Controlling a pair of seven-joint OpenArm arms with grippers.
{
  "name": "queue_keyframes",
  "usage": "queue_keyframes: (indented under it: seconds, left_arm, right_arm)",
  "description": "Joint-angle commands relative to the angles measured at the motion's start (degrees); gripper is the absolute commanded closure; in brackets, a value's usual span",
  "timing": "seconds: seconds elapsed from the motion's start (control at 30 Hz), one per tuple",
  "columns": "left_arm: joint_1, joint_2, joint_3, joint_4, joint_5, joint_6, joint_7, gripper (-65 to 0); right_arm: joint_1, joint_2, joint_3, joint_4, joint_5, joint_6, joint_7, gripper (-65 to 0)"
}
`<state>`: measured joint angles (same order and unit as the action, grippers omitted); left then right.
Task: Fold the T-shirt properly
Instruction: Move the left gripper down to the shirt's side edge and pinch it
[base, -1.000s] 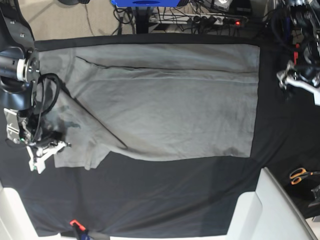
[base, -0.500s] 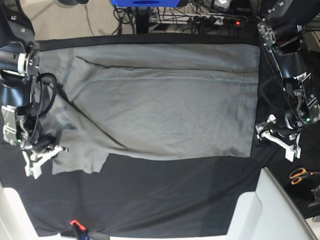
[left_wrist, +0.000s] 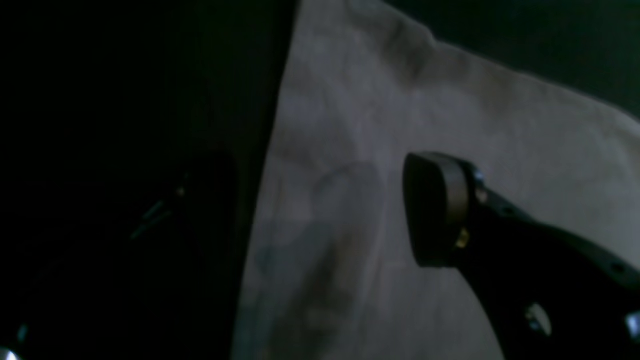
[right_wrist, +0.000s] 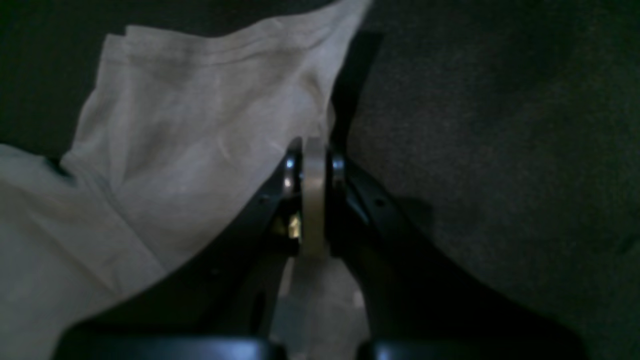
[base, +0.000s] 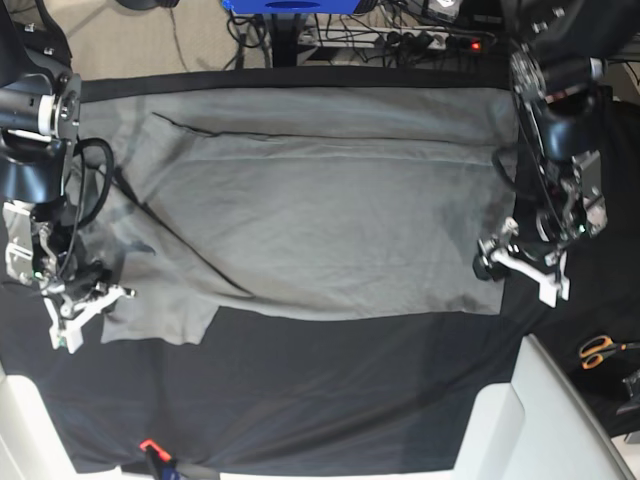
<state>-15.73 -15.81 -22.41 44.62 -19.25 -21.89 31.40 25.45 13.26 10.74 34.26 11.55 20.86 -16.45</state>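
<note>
The grey T-shirt (base: 330, 200) lies spread flat on the black table cloth (base: 300, 400), collar end at the view's left and hem at the right. My right gripper (base: 85, 305) is at the lower sleeve's outer edge. In the right wrist view its pads (right_wrist: 314, 195) are pressed together, and the sleeve fabric (right_wrist: 190, 150) runs up into them. My left gripper (base: 512, 265) hovers at the hem's lower corner. The left wrist view shows it open, one finger (left_wrist: 435, 210) over the grey cloth (left_wrist: 375, 150) and the other lost in the dark beyond the edge.
Orange-handled scissors (base: 600, 350) lie at the right edge. A white slanted panel (base: 540, 420) fills the lower right corner. A red clip (base: 150, 447) holds the cloth's front edge. Cables and a power strip (base: 420, 40) lie beyond the table's far side.
My left arm swung in from the far right to the hem's lower corner. The right gripper closed on the sleeve edge and shifted slightly down and left.
</note>
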Motion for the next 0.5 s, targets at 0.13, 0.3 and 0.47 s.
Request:
queue_keyframes:
  seconds: [0.13, 0.3, 0.47]
  left_arm:
    - [4.3, -0.5, 0.0, 4.1, 0.5, 0.2, 1.8, -50.2]
    - [5.0, 1.4, 0.0, 4.1, 0.5, 0.1, 1.8, -49.9]
    - [4.6, 3.4, 0.4, 4.1, 0.5, 0.0, 1.8, -31.4]
  right_arm:
    - [1.6, 0.7, 0.0, 1.0, 0.5, 0.3, 1.4, 0.0]
    - [1.6, 0.6, 0.0, 1.0, 0.5, 0.3, 1.4, 0.0]
    - [1.5, 0.6, 0.0, 1.0, 0.5, 0.3, 1.4, 0.0]
